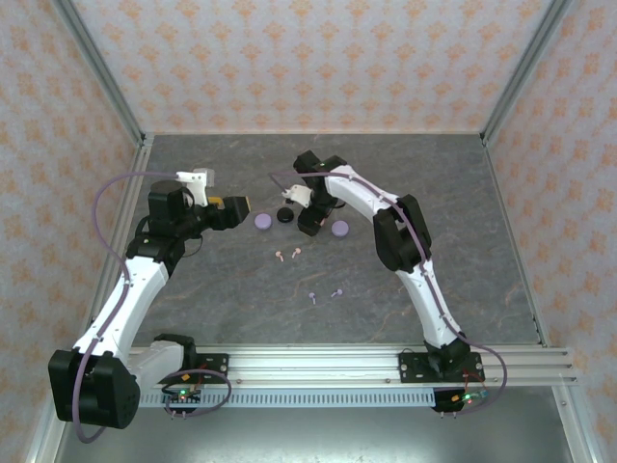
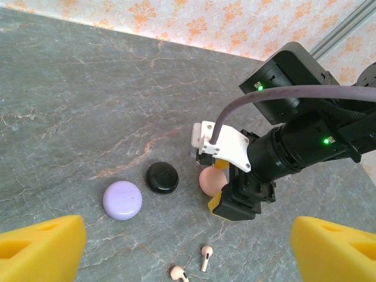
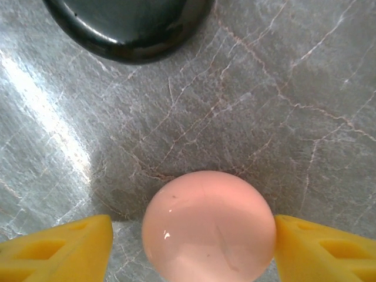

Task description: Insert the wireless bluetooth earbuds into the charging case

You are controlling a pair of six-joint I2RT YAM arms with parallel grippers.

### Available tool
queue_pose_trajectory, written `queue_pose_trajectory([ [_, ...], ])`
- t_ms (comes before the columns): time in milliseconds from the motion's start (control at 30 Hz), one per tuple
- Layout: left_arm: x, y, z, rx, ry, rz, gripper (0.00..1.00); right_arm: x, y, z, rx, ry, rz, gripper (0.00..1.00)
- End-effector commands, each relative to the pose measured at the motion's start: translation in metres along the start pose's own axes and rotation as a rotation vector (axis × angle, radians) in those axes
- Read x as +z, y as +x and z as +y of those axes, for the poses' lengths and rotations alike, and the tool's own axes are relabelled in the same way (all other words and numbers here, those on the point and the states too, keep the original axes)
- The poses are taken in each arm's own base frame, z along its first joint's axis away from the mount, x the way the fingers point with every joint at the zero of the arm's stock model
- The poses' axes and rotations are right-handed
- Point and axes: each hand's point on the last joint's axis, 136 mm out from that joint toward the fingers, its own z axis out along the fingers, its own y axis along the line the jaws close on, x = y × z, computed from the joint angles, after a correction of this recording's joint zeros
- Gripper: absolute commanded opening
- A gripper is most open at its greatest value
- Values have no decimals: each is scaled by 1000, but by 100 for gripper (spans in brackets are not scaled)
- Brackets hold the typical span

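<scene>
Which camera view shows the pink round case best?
The right wrist view: the pink case appears large and close between the right tool's yellow fingers. The left wrist view shows it small, partly hidden behind that tool.

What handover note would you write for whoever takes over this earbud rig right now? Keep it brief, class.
Left gripper: open, empty.
Right gripper: fingers open either side of the pink case, not clamped.
Pink earbuds and lavender earbuds lie loose on the table, apart from the lavender case and black case.
Done: nothing inserted.
To do: open cases, insert every bud.
</scene>
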Motion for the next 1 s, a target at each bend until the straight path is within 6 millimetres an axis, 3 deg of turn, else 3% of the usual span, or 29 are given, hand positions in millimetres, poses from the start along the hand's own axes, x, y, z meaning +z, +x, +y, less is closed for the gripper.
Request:
queue_pose_trajectory([
  [0,1,2,5,-1,-14,2,90,3,15,7,-17,-1,57,69],
  [367,3,-1,3,-9,-2,0,90,2,21,8,-28,31,60,60],
  [567,1,-2,1,-11,1,2,90,-9,11,2,-12,67,7,49],
  [733,-1,-4,-5,-11,29,-1,90,-45,-4,-1,5,112,-116,45],
  [967,-7,-11,-22,-27,101,-13,89,-122,-17,15,24,149,-368,44],
])
